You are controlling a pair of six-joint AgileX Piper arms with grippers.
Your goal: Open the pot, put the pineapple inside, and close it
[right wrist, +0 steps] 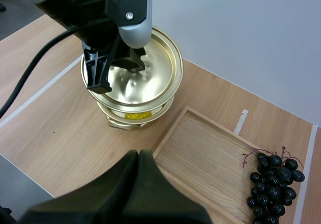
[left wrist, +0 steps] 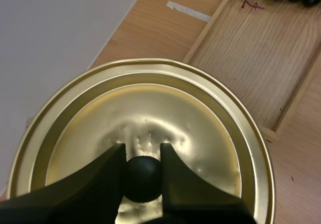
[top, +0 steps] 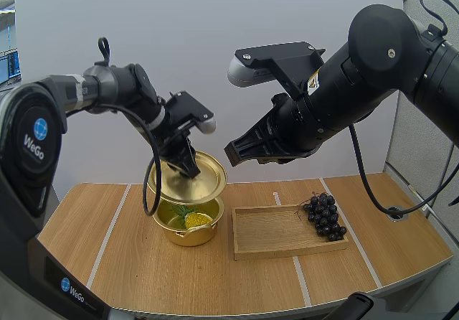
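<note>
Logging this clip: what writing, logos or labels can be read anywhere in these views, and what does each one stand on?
"WeGo", white beside a round blue logo, on the black shoulder cover of the left arm.
"WeGo", again with the logo, on the black base beneath it.
A small yellow sticker on the right arm: too small to read.
No writing shows on the pot, lid or tray.

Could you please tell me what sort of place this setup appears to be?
Probably a robot test bench: a wooden table with staged props, a gold pot, a wooden tray and grapes.
</note>
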